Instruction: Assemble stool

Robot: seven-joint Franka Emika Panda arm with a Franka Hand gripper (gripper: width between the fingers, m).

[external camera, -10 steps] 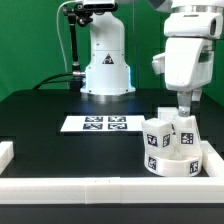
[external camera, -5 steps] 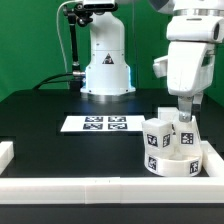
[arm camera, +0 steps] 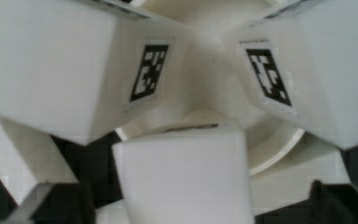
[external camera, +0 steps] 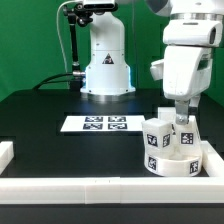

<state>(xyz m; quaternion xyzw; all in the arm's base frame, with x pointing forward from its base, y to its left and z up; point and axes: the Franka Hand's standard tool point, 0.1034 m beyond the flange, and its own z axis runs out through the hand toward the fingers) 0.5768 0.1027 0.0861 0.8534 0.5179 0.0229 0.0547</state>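
Observation:
The stool's round white seat (external camera: 172,166) lies flat at the front of the exterior view's right. Three short white tagged legs stand on it: one at the front left (external camera: 153,137), one on the right (external camera: 186,139), one behind (external camera: 170,122). My gripper (external camera: 180,112) is down at the right leg, its fingers astride that leg's top. In the wrist view my gripper (arm camera: 185,206) is open. Its dark fingertips (arm camera: 44,200) stand on either side of a white leg (arm camera: 181,170) with gaps to it. Two tagged legs (arm camera: 87,75) (arm camera: 309,70) show beyond.
The marker board (external camera: 95,124) lies mid-table. White border rails run along the front (external camera: 90,188), the left (external camera: 8,152) and the right (external camera: 213,160), close beside the seat. The arm's white base (external camera: 107,68) stands at the back.
My gripper has come down a little, closer to the legs. The seat and legs have not moved.

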